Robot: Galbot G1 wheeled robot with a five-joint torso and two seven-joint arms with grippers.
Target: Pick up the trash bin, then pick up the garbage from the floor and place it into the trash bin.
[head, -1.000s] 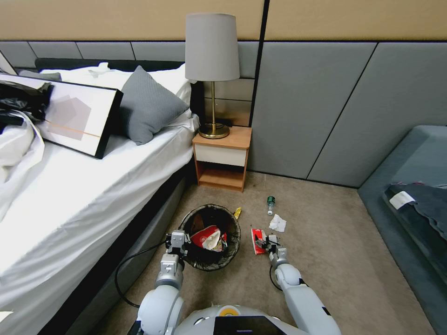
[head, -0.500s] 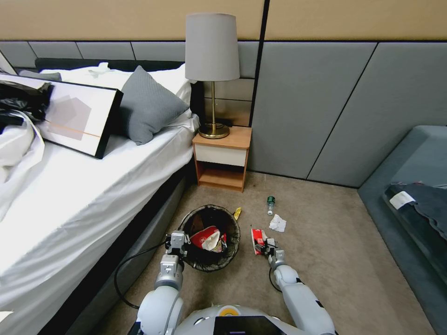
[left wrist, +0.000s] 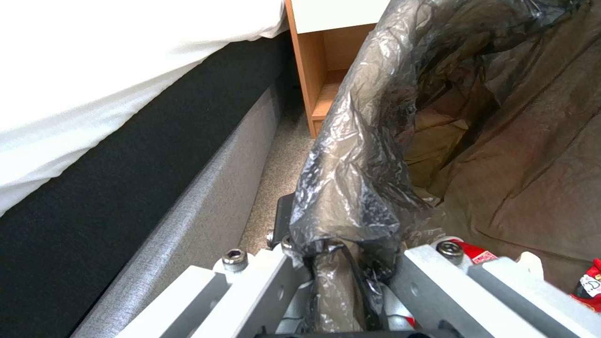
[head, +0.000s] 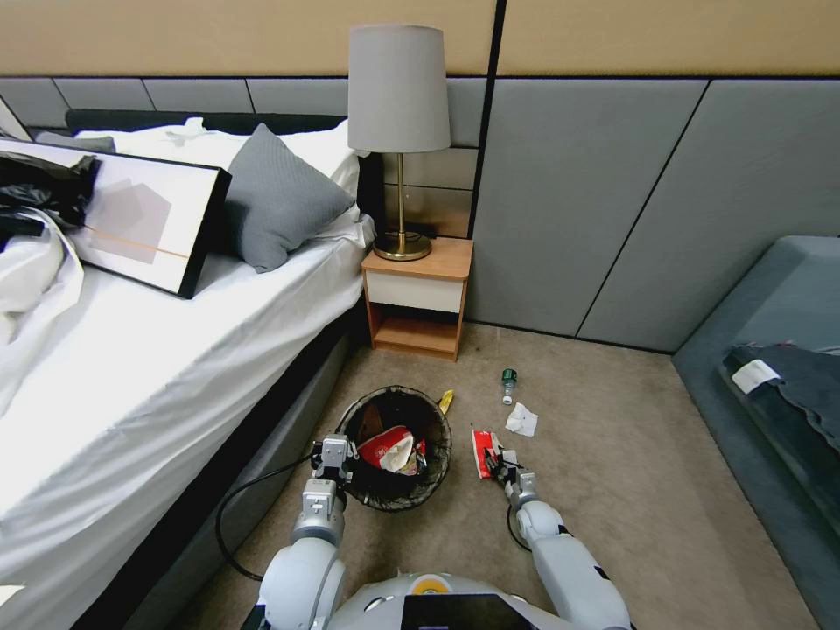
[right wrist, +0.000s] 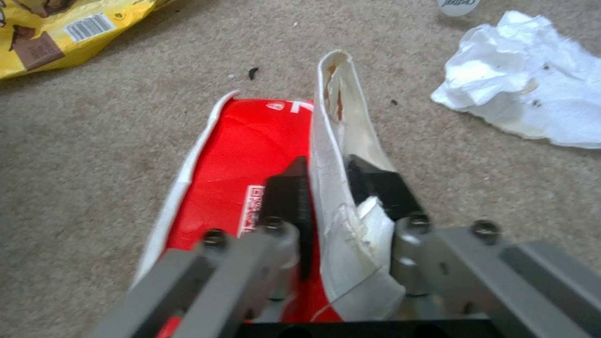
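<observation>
The trash bin (head: 395, 490), lined with a black bag, stands close in front of me beside the bed, with red-and-white packets inside. My left gripper (head: 346, 455) is shut on its bag-covered rim (left wrist: 350, 188); in the left wrist view the left gripper (left wrist: 341, 253) pinches the plastic. Right of the bin, my right gripper (head: 499, 464) is down at the floor (head: 612, 472). The right wrist view shows the right gripper (right wrist: 328, 188) shut on the upright white flap of a red-and-white packet (right wrist: 250, 141). More garbage lies nearby: a white tissue wad (head: 522, 420), a white-capped bottle (head: 508, 383), a yellow wrapper (head: 446, 401).
The bed (head: 175, 350) runs along my left, its grey base right next to the bin. A wooden nightstand (head: 418, 297) with a lamp (head: 399, 131) stands behind the bin. A grey sofa (head: 779, 385) is at the right. Open carpet lies between.
My right arm has sunk a little lower and nearer onto the red-and-white packet. The bin and the left gripper have stayed where they were.
</observation>
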